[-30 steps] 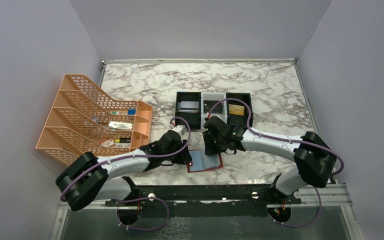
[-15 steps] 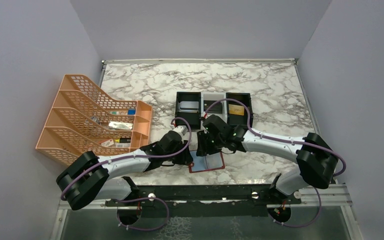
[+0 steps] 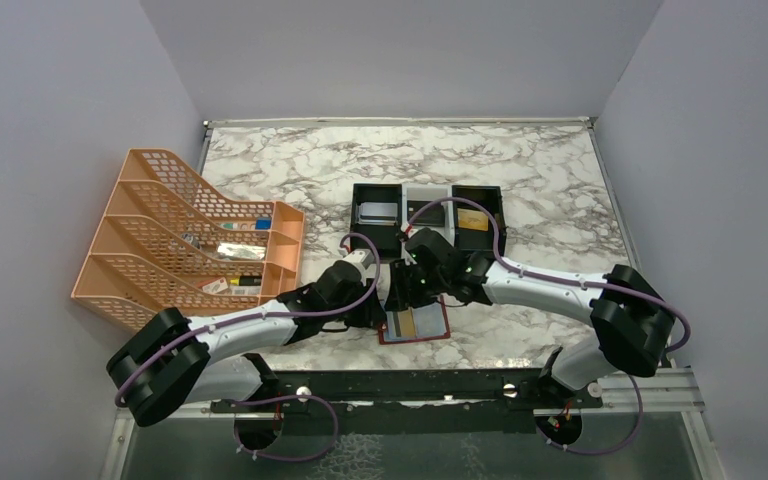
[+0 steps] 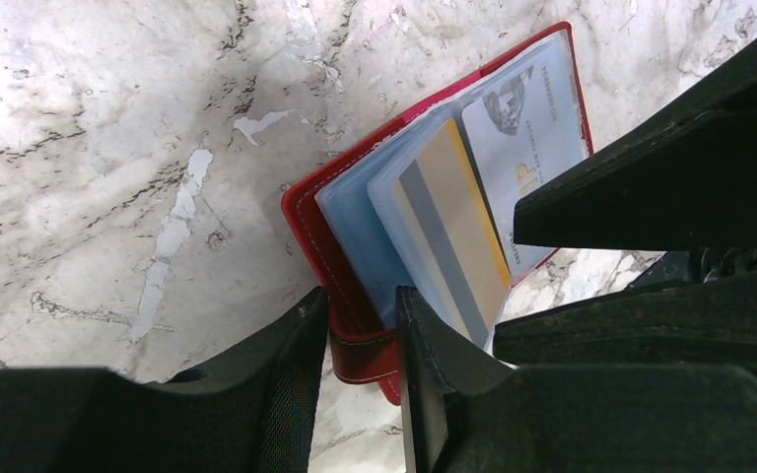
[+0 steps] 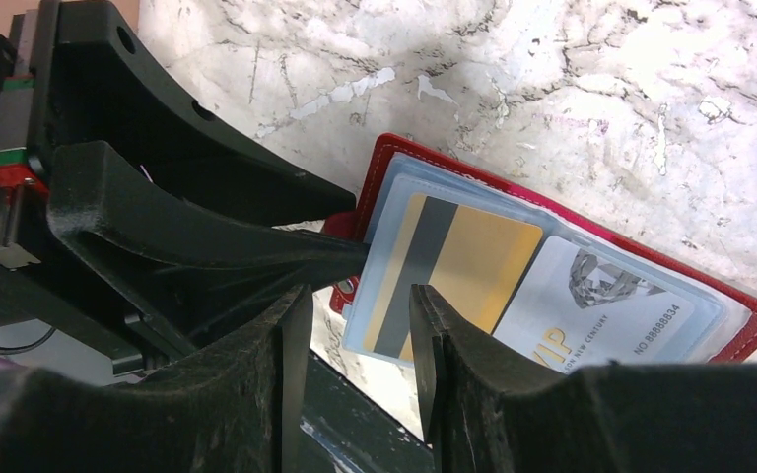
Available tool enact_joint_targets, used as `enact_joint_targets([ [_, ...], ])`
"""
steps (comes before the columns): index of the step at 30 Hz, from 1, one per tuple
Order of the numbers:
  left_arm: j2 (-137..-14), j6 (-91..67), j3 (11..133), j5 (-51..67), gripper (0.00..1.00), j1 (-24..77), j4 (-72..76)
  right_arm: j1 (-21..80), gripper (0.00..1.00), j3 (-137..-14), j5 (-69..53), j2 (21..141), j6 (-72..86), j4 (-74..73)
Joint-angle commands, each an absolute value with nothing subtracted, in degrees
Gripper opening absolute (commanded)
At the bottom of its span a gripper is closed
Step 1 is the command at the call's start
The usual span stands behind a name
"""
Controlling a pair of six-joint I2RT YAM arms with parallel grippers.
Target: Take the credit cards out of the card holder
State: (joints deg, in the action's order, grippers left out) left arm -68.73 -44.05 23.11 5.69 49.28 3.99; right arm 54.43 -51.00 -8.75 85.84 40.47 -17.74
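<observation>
Dark-red bifold card holder (image 4: 301,212) lying open and flat on the marble (image 4: 108,118), its clear pale-blue sleeves facing up.
A thin gold plastic card (image 5: 453,281) with a grey stripe sits in one sleeve. Just beside it, in the next pocket, lies a silvery-white card (image 5: 591,305) printed "VIP". Both are sleeved, but the gold card's sleeve is tilted up.

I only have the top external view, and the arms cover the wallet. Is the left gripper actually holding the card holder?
Observer: Yes. The left wrist view shows the left gripper pinching the card holder by its red edge.
Operator: Besides the gold card, which cards are inside?
Observer: A white card marked VIP, right beside the gold card.
Operator: And the right gripper?
Observer: Jaws apart, straddling the card holder's corner nearest the gold card.
</observation>
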Motion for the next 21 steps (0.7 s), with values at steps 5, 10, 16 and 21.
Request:
enact_joint_targets([
  [5, -67.59, -44.08, 23.52, 5.01, 0.34, 49.7, 2.66, 54.8, 0.42, -48.89, -5.56, 85.1, 41.7, -16.61],
  [10, -67.59, -43.69, 24.05, 4.63, 0.34, 49.67, 1.31, 54.59, 0.42, -46.81, -2.91, 83.27, 41.89, -16.73],
  [16, -67.06, -43.18, 25.36, 3.06, 0.34, 49.74, -1.56, 52.92, 0.41, -42.28, -5.47, 80.84, 43.16, -12.76],
  [21, -64.37, -43.24, 27.2, 0.59, 0.4, 49.72, -6.45, 51.86, 0.4, -38.93, -8.51, 78.33, 43.27, -8.71],
])
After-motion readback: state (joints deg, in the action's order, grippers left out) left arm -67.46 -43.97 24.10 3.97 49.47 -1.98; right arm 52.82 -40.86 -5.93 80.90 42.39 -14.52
